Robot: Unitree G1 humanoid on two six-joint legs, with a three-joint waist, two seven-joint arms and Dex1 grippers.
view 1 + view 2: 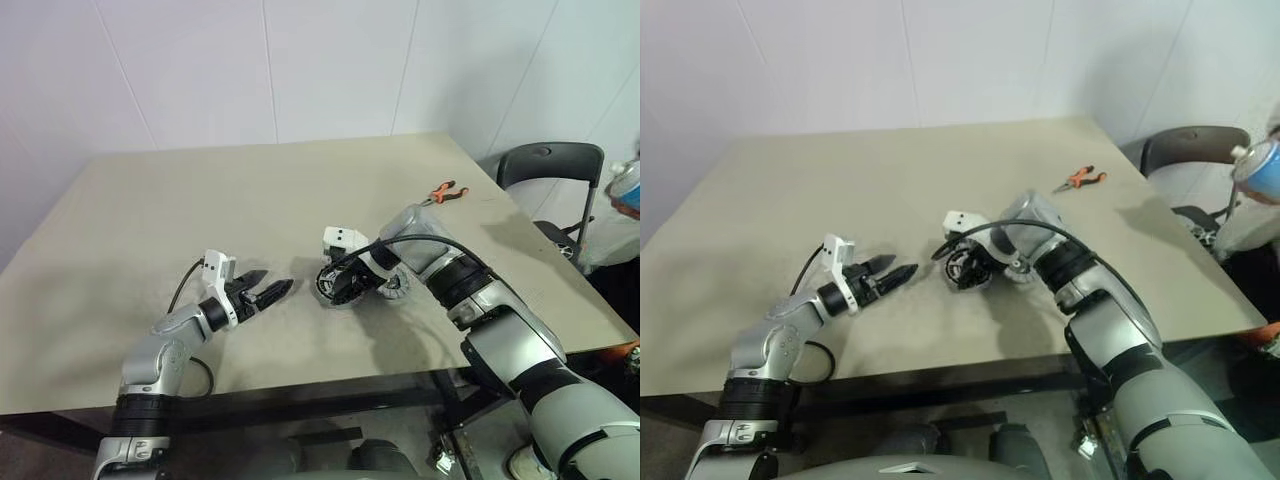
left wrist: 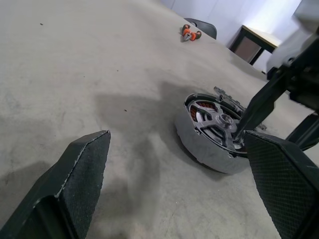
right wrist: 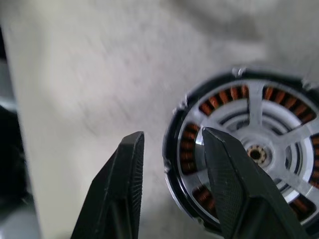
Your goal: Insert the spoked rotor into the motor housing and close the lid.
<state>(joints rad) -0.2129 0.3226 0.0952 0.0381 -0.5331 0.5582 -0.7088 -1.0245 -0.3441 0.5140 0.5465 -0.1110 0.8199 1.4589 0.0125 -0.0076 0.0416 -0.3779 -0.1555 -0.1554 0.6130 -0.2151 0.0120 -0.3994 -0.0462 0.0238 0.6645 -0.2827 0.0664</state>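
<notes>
The round dark-and-silver motor housing (image 2: pixel 215 130) sits on the beige table (image 1: pixel 200 200) near its middle, the shiny silver spoked rotor (image 3: pixel 259 134) lying inside over the copper-orange windings. The grey lid (image 1: pixel 396 288) is mostly hidden behind my right arm. My right gripper (image 3: pixel 172 149) straddles the housing's rim, fingers parted. My left gripper (image 1: pixel 262 292) hangs spread wide beside it, empty. Orange-handled pliers (image 1: pixel 446 192) lie far back.

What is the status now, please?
Left gripper open, empty. Right gripper open over motor housing, spoked rotor seated inside. Lid not on.
</notes>
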